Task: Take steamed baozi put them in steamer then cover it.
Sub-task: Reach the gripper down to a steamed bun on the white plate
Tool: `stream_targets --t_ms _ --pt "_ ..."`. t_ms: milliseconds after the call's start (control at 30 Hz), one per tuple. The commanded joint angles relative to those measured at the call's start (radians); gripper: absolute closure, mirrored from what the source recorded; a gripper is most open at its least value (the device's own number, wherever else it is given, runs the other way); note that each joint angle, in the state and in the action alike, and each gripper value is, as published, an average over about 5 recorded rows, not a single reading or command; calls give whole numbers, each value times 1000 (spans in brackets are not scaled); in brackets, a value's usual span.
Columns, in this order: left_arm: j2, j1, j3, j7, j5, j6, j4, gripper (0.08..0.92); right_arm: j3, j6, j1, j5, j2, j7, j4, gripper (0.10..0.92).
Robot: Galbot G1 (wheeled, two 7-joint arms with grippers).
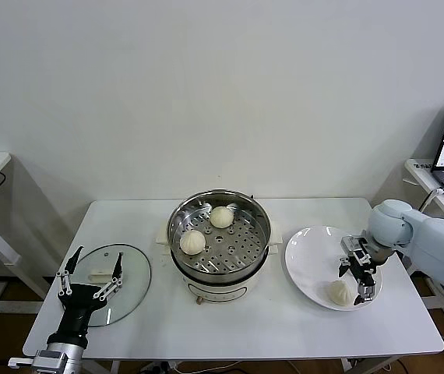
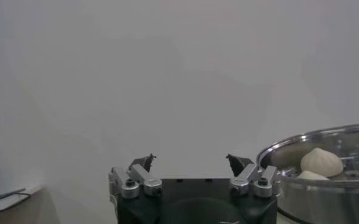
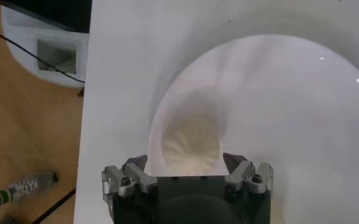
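**Right arm poised over the last bun on the plate**

Two steamed baozi [image 1: 192,242] already sit on the perforated tray of the steamer [image 1: 258,248], which stands mid-bench between the cover [image 1: 132,288] on the robot's left and a white plate [image 1: 304,253] on its right. Only one more bun [image 1: 340,292] shows on that plate, near its front edge.

The right gripper [image 1: 358,275] hangs over the plate with its jaws spread wide and nothing between them. The coming move turns on one relation: in the right wrist view the bun [image 3: 191,143] lies straight ahead of the gripper [image 3: 185,163], centred between the two fingertips — so a plain advance along the gripper's own axis should bring the jaws astride it. The bun is round with no long axis, so jaw rotation matters little. The right arm is plainly the nearer one; the steamer lies to that arm's left.

The left gripper [image 1: 91,269] waits over the cover with jaws apart and empty, high above the white handle [image 1: 97,275] — well placed, I judge, for the lidding step later.

The right fingertips do not touch the bun or the plate yet — they are still a little above them. The task names several buns, but only three are visible. The left wrist view shows just part of the steamer rim [image 2: 313,139] and the buns inside it, not the cover below.
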Motion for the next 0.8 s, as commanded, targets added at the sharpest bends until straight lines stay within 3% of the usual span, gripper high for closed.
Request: stream_targets --t_ms 33,500,800 --pt "1 -1 1 -1 1 1 3 177 50 12 -66 -27 20 11 -33 203" --pt "0 -7 0 -1 1 2 6 177 52 9 -67 -36 53 11 -56 204" --pt "0 -12 -2 -4 0 3 7 177 52 7 -63 -40 63 8 -65 369"
